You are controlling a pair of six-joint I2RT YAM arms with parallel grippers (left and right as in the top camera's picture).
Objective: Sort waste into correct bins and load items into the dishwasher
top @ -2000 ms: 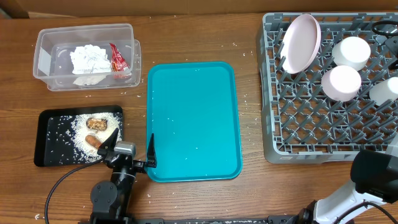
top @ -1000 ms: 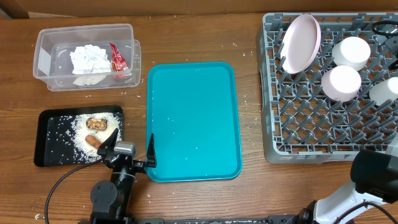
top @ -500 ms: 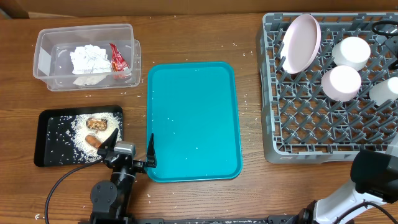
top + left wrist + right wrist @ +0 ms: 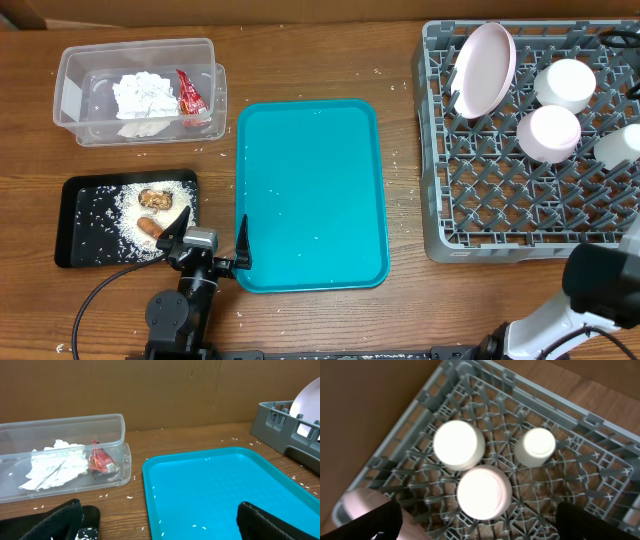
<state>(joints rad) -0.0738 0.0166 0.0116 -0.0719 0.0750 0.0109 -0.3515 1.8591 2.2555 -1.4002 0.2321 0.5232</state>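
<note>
Both jaws spread, empty. Waste [image 4: 140, 95] sits left of the teal tray [image 4: 310, 190] in clear tub [image 4: 68, 68] and black tray [image 4: 80, 238], nearest your left gripper [image 4: 209, 236]; dishes [image 4: 548, 133] sit right, in the rack [image 4: 500, 205].

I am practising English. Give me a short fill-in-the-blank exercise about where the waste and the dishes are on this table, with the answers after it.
1. The small ____ wrapper lies beside the crumpled white paper napkin in the clear rectangular plastic tub.
2. The white rice-like crumbs lie on the flat ____ rectangular tray.
3. The pale ____ round plate stands on its edge in the large grey plastic dish rack.

Answers: red; black; pink
</note>
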